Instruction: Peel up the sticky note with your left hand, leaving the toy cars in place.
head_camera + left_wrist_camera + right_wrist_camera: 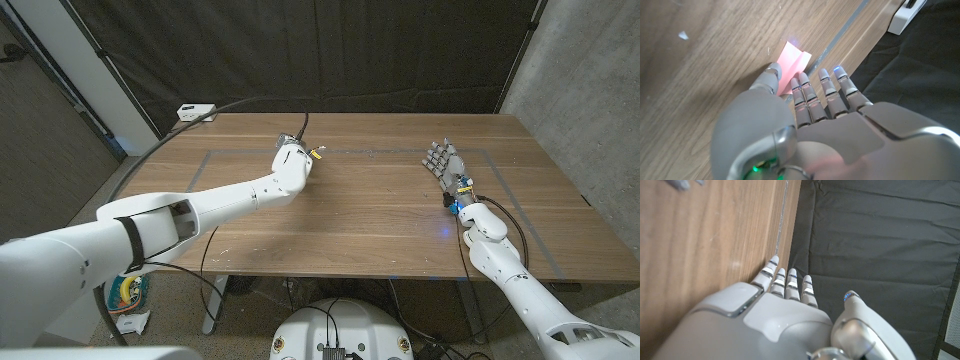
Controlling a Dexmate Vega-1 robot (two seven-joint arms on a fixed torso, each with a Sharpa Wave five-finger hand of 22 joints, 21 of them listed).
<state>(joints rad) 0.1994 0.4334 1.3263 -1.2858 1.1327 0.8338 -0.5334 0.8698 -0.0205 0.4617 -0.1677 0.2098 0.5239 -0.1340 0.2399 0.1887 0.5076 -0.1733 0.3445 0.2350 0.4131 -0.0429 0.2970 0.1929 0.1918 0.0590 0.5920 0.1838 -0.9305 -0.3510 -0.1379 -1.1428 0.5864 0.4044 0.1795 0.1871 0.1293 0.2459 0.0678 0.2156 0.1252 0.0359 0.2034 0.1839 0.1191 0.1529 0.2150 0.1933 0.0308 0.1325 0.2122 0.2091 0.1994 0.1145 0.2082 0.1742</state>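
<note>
We see the wooden desk (380,215), a white box (196,111) at its 11 o'clock corner. Our right hand (446,166) waits at 3 o'clock, fingers straight, holding nothing. Our left hand (805,100) reaches around the pink sticky note (794,62) near 12 o'clock, its free edge lifted toward the far edge.

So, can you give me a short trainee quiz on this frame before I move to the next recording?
1. True or false: the right hand holds the sticky note.
2. Fill in: the sticky note's colour is ____.
3. What are the left hand's fingertips closest to? A the sticky note; B the right hand; C nothing, the hand is raised high in the air.

Key: 1 false; 2 pink; 3 A.
</note>
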